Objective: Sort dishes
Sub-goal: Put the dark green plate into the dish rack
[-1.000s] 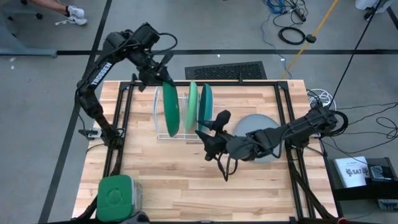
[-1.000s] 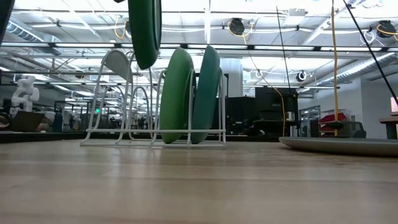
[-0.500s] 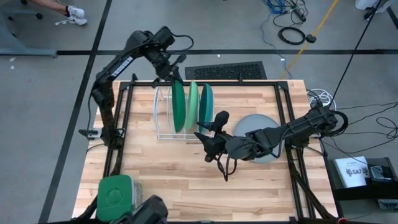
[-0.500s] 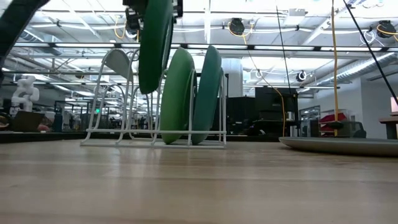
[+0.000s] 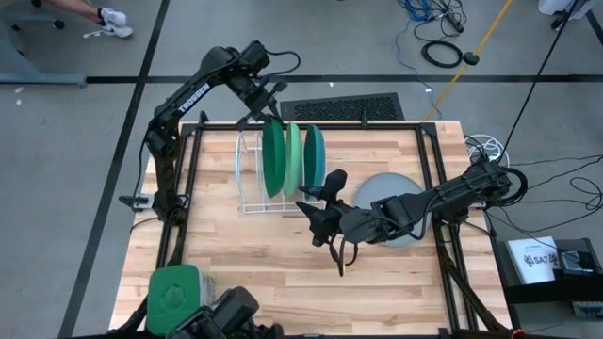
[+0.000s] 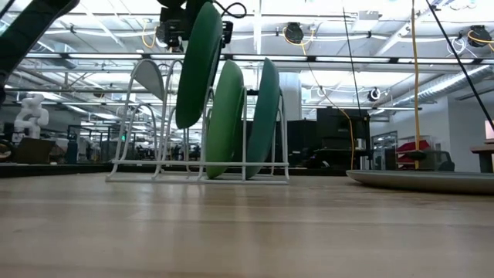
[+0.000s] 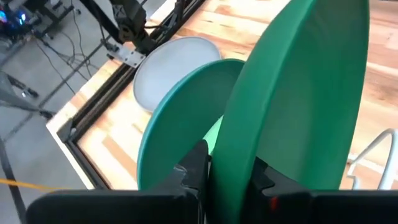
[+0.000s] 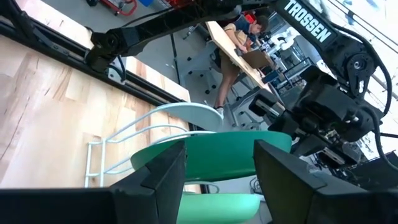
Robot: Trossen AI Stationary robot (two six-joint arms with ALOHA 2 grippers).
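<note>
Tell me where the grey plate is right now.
In the high view, the grey plate lies flat on the table's right side, partly under the right arm, right of the white wire rack.

Grey concrete floor (image 5: 75,141) crossed by black tape lines (image 5: 377,78), with cables (image 5: 443,47) and a floor vent (image 5: 342,107).

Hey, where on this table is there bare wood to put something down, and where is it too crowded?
Bare wood runs along the table's near edge, between the green lidded container and the right corner. A narrower strip lies left of the white wire rack. It is crowded mid-table: the rack holds two plates, the right claw hovers beside it, and the grey plate lies under that arm.
</note>
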